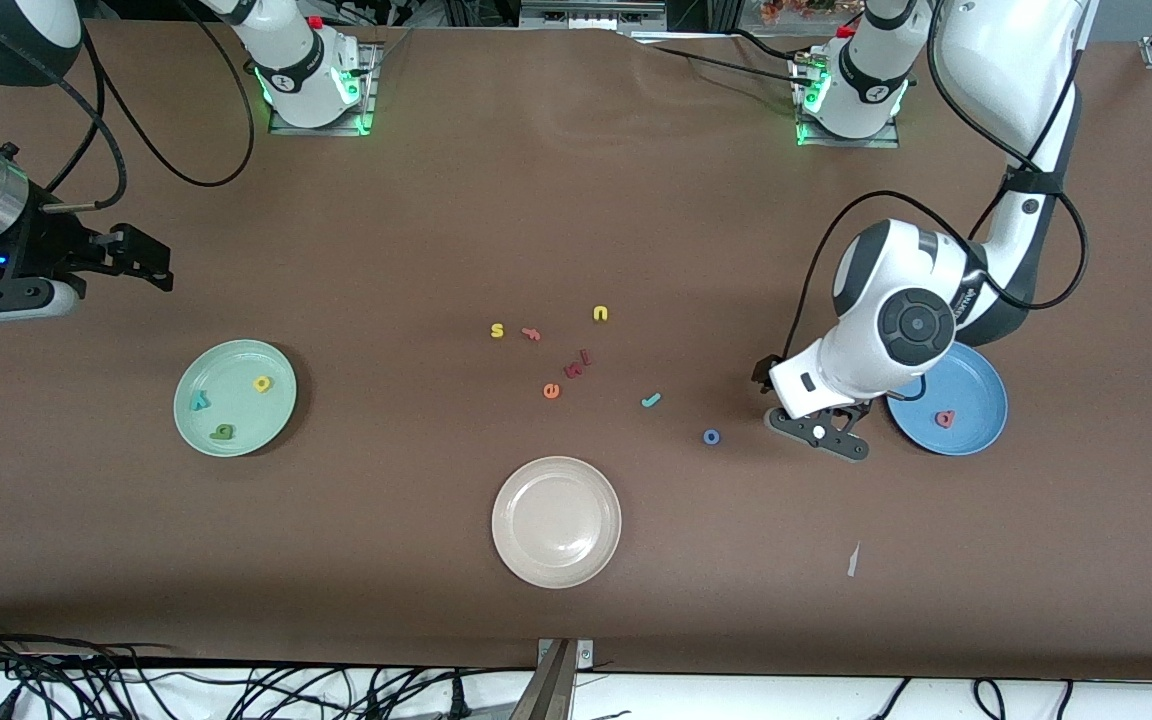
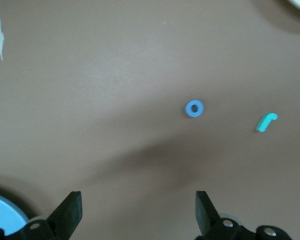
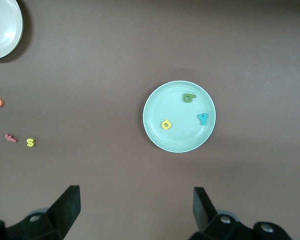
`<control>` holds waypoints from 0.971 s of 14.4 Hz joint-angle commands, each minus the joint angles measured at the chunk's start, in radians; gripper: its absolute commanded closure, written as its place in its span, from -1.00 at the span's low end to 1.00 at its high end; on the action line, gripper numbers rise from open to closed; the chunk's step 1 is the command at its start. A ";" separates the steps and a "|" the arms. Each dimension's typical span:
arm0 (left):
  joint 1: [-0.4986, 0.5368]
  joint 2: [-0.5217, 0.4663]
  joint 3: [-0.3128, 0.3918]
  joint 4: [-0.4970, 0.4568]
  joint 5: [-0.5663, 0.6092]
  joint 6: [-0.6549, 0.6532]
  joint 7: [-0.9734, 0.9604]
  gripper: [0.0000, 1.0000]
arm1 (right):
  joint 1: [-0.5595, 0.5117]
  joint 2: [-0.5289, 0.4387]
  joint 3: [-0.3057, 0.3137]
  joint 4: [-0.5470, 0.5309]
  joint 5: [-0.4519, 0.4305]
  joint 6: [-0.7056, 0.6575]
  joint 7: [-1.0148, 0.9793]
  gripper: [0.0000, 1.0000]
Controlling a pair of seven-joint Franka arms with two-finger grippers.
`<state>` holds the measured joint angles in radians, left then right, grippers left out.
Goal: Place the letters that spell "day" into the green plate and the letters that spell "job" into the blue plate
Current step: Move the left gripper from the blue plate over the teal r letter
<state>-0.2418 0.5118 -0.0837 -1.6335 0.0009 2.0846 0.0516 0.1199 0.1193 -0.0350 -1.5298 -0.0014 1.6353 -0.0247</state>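
The green plate [image 1: 236, 440] lies toward the right arm's end and holds the yellow letter [image 1: 262, 383], the teal y [image 1: 199, 400] and the dark green letter [image 1: 224, 432]. The blue plate [image 1: 976, 385] at the left arm's end holds the salmon-red letter [image 1: 944, 419]. On the bare table lie the teal j [image 1: 650, 400] and the blue o [image 1: 711, 437]. My left gripper [image 1: 771, 385] hangs open and empty beside the blue plate, with the o [image 2: 194, 108] and the j [image 2: 266, 122] ahead of it. My right gripper [image 1: 151, 262] waits open above the table, near the green plate [image 3: 177, 140].
A beige-white plate [image 1: 556, 570] sits near the front camera at mid-table. A yellow s [image 1: 497, 330], a yellow u [image 1: 600, 314], an orange e [image 1: 551, 391] and dark red letters [image 1: 576, 365] are scattered at the centre. A white scrap [image 1: 853, 560] lies nearer the camera than the blue plate.
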 commanded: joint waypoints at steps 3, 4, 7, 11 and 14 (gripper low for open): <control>-0.083 0.017 0.009 0.086 -0.015 -0.055 -0.113 -1.00 | 0.006 0.002 -0.005 0.013 -0.005 -0.012 -0.001 -1.00; -0.088 0.027 0.009 0.089 -0.015 -0.054 -0.122 -1.00 | 0.006 0.002 -0.005 0.013 -0.005 -0.012 -0.004 -1.00; -0.079 0.027 0.009 0.089 -0.016 -0.054 -0.121 -1.00 | 0.006 0.002 -0.005 0.013 -0.005 -0.012 -0.006 -1.00; -0.088 0.030 0.007 0.090 -0.018 -0.054 -0.131 -1.00 | 0.006 0.002 -0.005 0.013 -0.005 -0.012 -0.003 -1.00; -0.105 0.045 0.007 0.090 -0.035 -0.048 -0.156 -1.00 | 0.006 0.002 -0.005 0.013 -0.005 -0.012 0.000 -1.00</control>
<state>-0.3303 0.5309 -0.0823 -1.5770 -0.0066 2.0548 -0.0877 0.1199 0.1193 -0.0350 -1.5297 -0.0013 1.6353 -0.0247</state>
